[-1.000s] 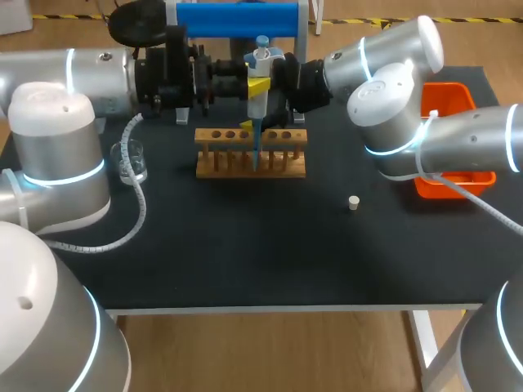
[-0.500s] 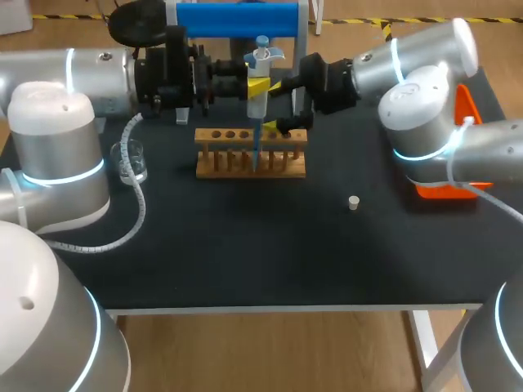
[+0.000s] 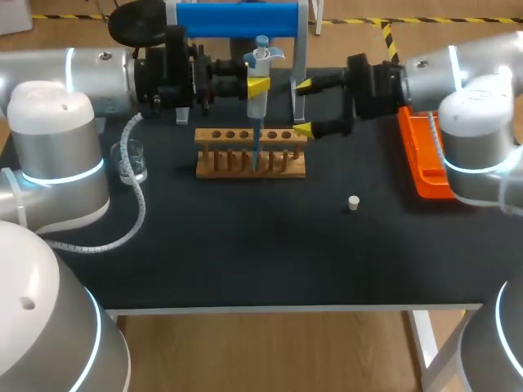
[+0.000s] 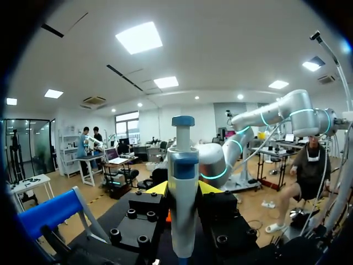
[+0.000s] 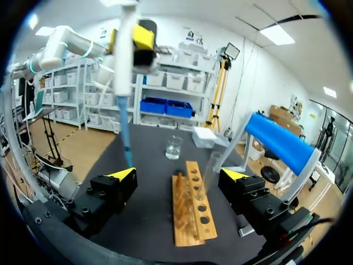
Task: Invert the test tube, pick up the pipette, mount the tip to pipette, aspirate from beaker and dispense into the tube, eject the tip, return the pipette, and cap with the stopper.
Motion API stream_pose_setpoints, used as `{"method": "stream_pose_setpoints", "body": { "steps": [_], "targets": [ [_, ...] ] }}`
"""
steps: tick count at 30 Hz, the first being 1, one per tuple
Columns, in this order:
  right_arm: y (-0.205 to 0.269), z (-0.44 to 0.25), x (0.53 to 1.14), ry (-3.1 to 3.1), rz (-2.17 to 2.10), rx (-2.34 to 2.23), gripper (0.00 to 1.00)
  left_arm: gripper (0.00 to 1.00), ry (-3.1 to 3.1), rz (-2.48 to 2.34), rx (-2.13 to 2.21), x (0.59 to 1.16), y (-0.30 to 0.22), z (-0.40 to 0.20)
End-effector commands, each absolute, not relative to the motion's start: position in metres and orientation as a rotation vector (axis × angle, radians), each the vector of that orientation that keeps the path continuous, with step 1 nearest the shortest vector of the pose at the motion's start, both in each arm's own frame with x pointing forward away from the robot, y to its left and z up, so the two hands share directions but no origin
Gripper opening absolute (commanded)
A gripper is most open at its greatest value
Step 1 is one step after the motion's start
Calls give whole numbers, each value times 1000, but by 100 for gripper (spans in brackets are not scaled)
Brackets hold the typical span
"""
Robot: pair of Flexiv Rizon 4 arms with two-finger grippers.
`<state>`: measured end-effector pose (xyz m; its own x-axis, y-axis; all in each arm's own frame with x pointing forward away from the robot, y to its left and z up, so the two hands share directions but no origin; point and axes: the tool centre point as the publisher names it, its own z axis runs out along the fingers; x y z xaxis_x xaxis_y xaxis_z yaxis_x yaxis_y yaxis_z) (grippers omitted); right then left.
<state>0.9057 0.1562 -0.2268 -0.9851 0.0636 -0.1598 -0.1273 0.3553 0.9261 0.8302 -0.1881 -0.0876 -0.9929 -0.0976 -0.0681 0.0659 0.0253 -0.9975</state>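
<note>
Pinching the pipette point(image 3: 257, 106) upright in the left tool point(image 3: 257, 85), fingers pressed on its barrel from two sides, blue tip point(image 3: 255, 143) pointing down at the wooden rack point(image 3: 216, 163) toward the far side of the desk point(image 3: 245, 253). Holding the right tool point(image 3: 301, 107) spread wide and empty just beside the rack's right end. From the right wrist: a clear test tube point(image 5: 208, 172) standing upright in a middle hole of the rack. Cannot tell whether the tip's end sits inside the tube's mouth or hangs just off it. With the beaker point(image 3: 131, 161) well left of the rack, the stopper point(image 3: 353, 202) lying alone on the desk, nearer than the rack's right end, and the orange tray point(image 3: 421, 159) at the right edge.

Probably at the dispensing step, with ejecting, returning and capping left to do. Could spill down the rack if dispensing with the tip off the mouth. Could jab the glass rim and tilt the tube, or bend the tip, if lowered off-line. Might shove the rack by swinging the spread right tool inward, dragging the tube out from under the tip. Might also send the small stopper rolling with a careless pinch, and leave the tube open.
</note>
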Motion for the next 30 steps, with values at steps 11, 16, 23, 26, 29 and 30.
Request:
{"method": "stream_pose_setpoints", "body": {
  "steps": [11,16,23,26,29,30],
  "targets": [
    [142,-165,857,2324,1985,-120,100,0,2157,-2116,-35,830,-188,-88],
    [156,-155,846,2317,2089,-117,100,0,2157,-2116,-35,830,-188,-88],
    [172,-149,831,2295,2174,-70,100,0,2157,-2116,-35,830,-188,-88],
    [180,-148,828,2286,2197,-63,100,0,2157,-2116,-35,830,-188,-88],
    [189,-147,824,2274,2201,-85,91,0,2157,-2116,-35,830,-188,-88],
    [191,-147,823,2274,2198,-85,87,0,2157,-2116,-35,830,-188,-88]
  ]
}}
